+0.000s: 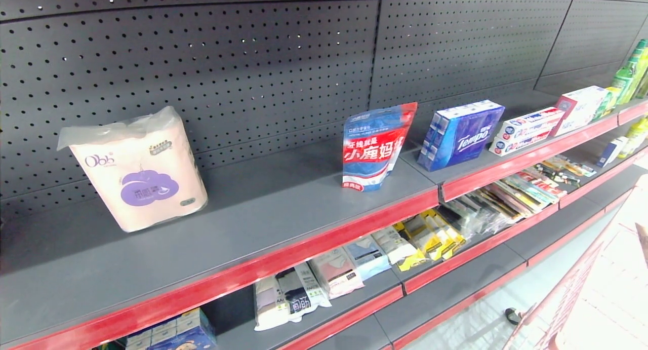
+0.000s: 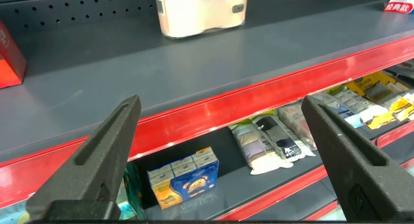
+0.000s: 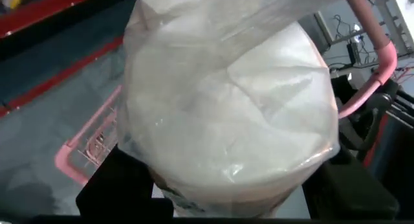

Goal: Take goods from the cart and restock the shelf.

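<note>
covering much of the right fingers [image 3: 115, 185], a plastic-wrapped pack [image 3: 226, 114]

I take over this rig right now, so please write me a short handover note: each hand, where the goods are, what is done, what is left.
Left hand: open, empty, facing the edge of the upper shelf.
Right hand: shut on a plastic-wrapped roll pack, near the pink cart.
Done: one toilet paper pack stands on the upper shelf, with bare space between it and the blue-red pouch.
Left: set the held pack on that shelf, probably beside the first one. Whether the cart holds more is not visible.
</note>
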You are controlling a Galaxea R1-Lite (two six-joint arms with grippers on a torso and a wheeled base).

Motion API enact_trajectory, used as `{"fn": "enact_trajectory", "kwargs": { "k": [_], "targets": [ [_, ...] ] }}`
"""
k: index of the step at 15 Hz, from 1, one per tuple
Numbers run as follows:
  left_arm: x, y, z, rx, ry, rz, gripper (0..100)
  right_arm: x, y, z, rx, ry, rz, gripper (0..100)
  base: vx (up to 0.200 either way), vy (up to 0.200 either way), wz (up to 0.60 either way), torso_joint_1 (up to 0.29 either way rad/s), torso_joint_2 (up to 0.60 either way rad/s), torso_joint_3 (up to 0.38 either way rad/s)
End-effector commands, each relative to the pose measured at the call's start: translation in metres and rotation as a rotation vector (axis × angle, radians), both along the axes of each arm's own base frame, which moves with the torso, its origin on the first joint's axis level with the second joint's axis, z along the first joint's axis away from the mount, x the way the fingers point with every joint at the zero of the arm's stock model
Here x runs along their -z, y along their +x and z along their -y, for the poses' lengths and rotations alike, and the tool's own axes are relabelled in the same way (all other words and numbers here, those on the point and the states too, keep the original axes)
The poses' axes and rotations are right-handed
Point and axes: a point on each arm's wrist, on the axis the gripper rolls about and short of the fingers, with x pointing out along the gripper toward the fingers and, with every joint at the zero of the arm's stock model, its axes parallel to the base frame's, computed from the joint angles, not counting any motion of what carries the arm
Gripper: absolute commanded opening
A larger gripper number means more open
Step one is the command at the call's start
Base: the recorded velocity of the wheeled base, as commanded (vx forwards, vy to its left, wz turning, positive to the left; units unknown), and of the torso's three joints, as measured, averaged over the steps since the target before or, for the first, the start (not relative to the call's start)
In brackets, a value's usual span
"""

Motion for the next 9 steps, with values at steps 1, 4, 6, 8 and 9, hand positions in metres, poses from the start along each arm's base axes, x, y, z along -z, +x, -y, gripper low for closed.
{"fn": "enact_trajectory", "kwargs": {
  "k": [1,4,6,8,9],
  "targets": [
    [0.000,0.000,0.000,0.000,0.000,-0.001,100,-0.026,-0.031,-0.062,-0.094,-0.044,0.194,0,0.000,0.000,0.00,0.000,0.00,0.000],
    [0.000,0.000,0.000,0.000,0.001,-0.001,100,-0.032,-0.066,-0.094,-0.195,0.048,0.286,0,0.000,0.000,0.00,0.000,0.00,0.000],
    [0.000,0.000,0.000,0.000,0.000,-0.001,100,-0.032,-0.083,-0.108,-0.257,0.168,0.349,0,0.000,0.000,0.00,0.000,0.00,0.000],
    [0.000,0.000,0.000,0.000,0.000,-0.001,100,-0.038,-0.100,-0.118,-0.377,0.186,0.426,0,0.000,0.000,0.00,0.000,0.00,0.000],
    [0.000,0.000,0.000,0.000,0.000,0.000,100,-0.039,-0.110,-0.121,-0.425,0.183,0.458,0,0.000,0.000,0.00,0.000,0.00,0.000]
  ]
}}
